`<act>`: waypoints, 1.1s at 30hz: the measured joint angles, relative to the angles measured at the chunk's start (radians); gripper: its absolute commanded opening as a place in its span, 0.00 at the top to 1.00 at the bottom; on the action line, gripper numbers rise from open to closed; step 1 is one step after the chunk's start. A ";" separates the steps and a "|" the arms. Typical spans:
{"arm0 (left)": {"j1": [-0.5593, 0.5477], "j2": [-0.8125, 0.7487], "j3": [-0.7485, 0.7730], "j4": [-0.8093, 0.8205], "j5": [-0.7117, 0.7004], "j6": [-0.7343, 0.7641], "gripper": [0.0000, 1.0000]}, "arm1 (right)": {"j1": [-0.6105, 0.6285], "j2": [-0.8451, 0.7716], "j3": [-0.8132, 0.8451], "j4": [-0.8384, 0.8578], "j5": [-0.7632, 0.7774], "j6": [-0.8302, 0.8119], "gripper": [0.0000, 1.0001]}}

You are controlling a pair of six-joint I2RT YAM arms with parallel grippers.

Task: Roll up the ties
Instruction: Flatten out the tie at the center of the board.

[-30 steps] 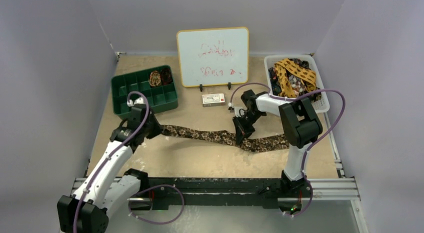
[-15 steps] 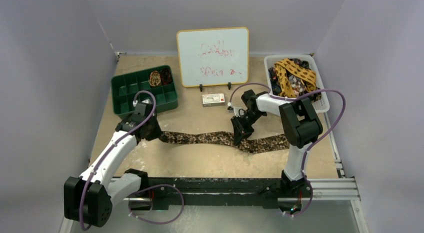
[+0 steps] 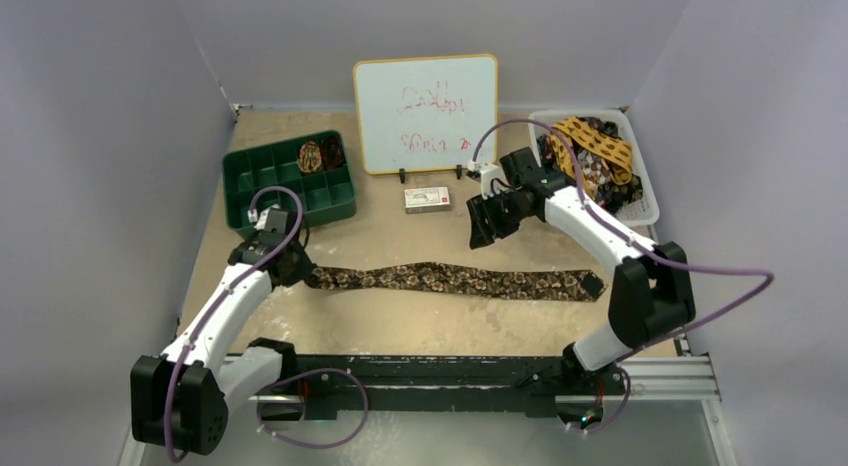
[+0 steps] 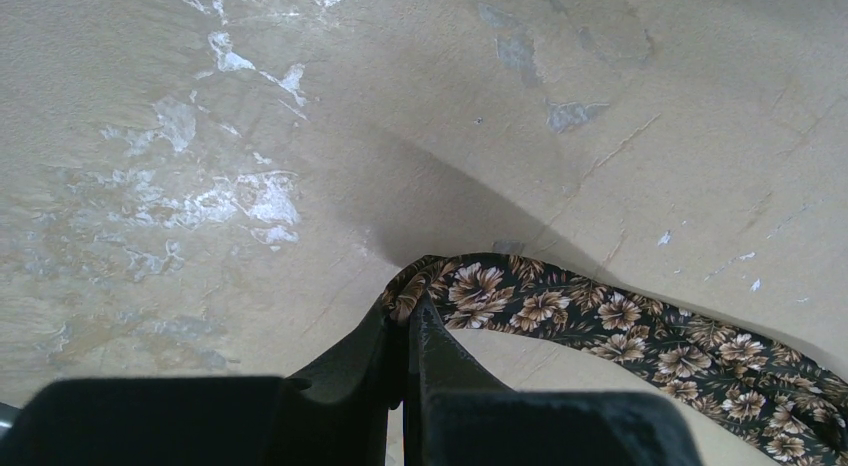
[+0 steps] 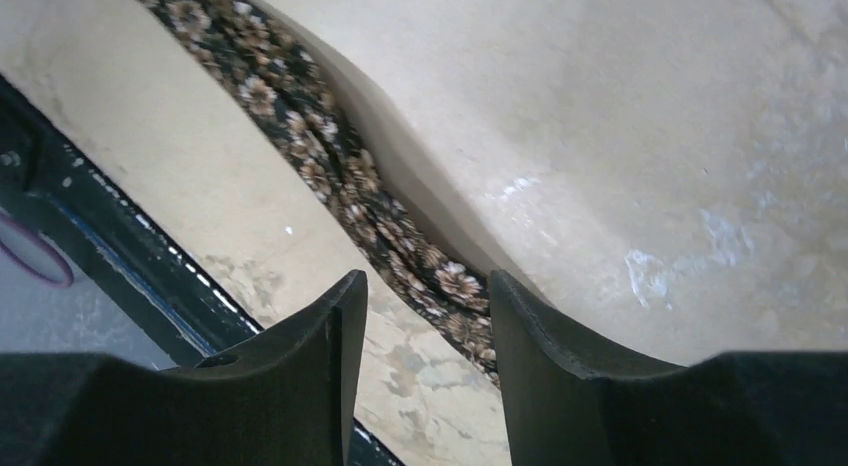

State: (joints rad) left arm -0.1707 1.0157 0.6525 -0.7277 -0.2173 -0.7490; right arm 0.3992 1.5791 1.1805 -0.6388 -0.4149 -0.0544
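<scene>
**Left claw pins necktie, right claw hangs clear.** The left claw (image 3: pixel 298 271) (image 4: pixel 408 308) is clamped tight on one end of a long brown flower-print fabric necktie (image 3: pixel 460 280) (image 4: pixel 600 321). The very tip of the cloth is pinched between the black fingers and cannot be seen. From those fingers the necktie lies flat along the scuffed tan bench (image 3: pixel 400 326) to its pointed end, well off to that claw's right. The left wrist camera cuts the cloth off at the frame's edge.

The right claw (image 3: pixel 482 224) (image 5: pixel 425 286) hangs raised off the bench, jaws parted, gripping nothing. Its own camera catches only a middle stretch of the necktie (image 5: pixel 330 156) beneath it, both ends out of frame.

Beyond the left claw, a green plastic divided tray (image 3: pixel 245 186) holds a coiled patterned tie (image 3: pixel 312 156) in a back compartment. Just behind the right claw, a white plastic basket (image 3: pixel 650 201) carries a tangle of mustard-yellow and dark ties (image 3: pixel 590 146) too knotted to count, and the right arm covers part of the basket's left wall. The red writing on the wood-framed whiteboard (image 3: pixel 425 111) is too faint to read.
</scene>
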 measured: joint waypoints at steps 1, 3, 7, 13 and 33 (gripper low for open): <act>0.000 0.000 0.000 0.000 -0.001 0.000 1.00 | 0.008 -0.026 -0.011 0.024 -0.015 0.000 0.50; 0.000 0.000 0.000 0.001 0.000 0.000 1.00 | 0.039 -0.067 -0.047 0.079 -0.022 0.000 0.51; 0.000 -0.002 0.000 0.002 0.001 0.000 1.00 | 0.184 -0.098 -0.155 0.188 -0.022 -0.006 0.55; 0.000 -0.018 0.000 0.000 0.002 0.000 1.00 | 0.309 -0.085 -0.258 0.286 0.033 -0.019 0.56; 0.002 -0.029 0.000 0.000 0.013 0.001 1.00 | 0.369 0.115 -0.155 0.225 0.187 -0.014 0.74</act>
State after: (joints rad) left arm -0.1692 0.9863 0.6525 -0.7280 -0.2039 -0.7479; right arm 0.7677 1.6939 1.0256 -0.4137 -0.2279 -0.0685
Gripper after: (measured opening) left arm 0.022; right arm 0.269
